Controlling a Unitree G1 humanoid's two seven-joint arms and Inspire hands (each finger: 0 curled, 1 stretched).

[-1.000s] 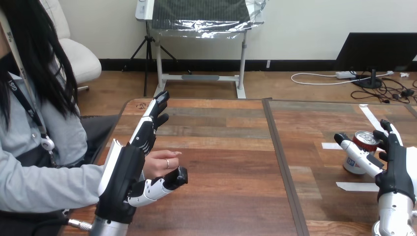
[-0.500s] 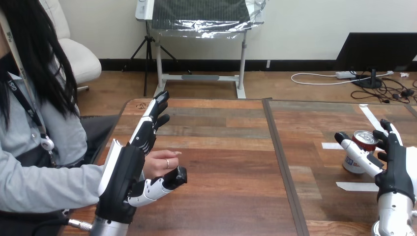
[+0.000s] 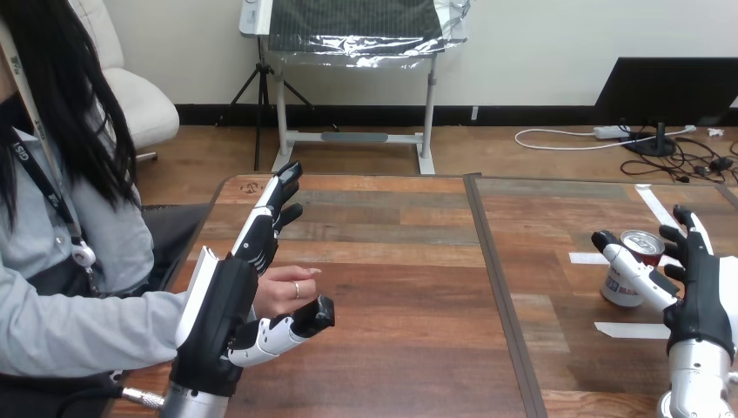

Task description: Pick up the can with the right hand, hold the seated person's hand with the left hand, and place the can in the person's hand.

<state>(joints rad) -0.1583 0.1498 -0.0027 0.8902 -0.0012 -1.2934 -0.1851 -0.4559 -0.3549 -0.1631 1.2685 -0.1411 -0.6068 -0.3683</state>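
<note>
A red and white can (image 3: 617, 287) with a silver lid stands at the table's right side. My right hand (image 3: 701, 298) is open beside it: the thumb (image 3: 634, 266) lies across the can's front and the straight fingers (image 3: 690, 233) rise behind it. At the left, my left hand (image 3: 217, 306) is open, its fingers (image 3: 265, 225) stretched out straight over the table. The person's hand (image 3: 283, 292) lies beyond and below it, seen between the straight fingers and the thumb (image 3: 287, 329) below. No finger curls round the person's hand.
White tape strips (image 3: 634, 330) lie on the wooden table (image 3: 400, 287) around the can. A dark seam (image 3: 496, 287) runs down the table between its two halves. The person sits at the left edge.
The can has shifted slightly left and still stands upright, with my right hand's thumb against it. My left hand and the person's hand have kept their places.
</note>
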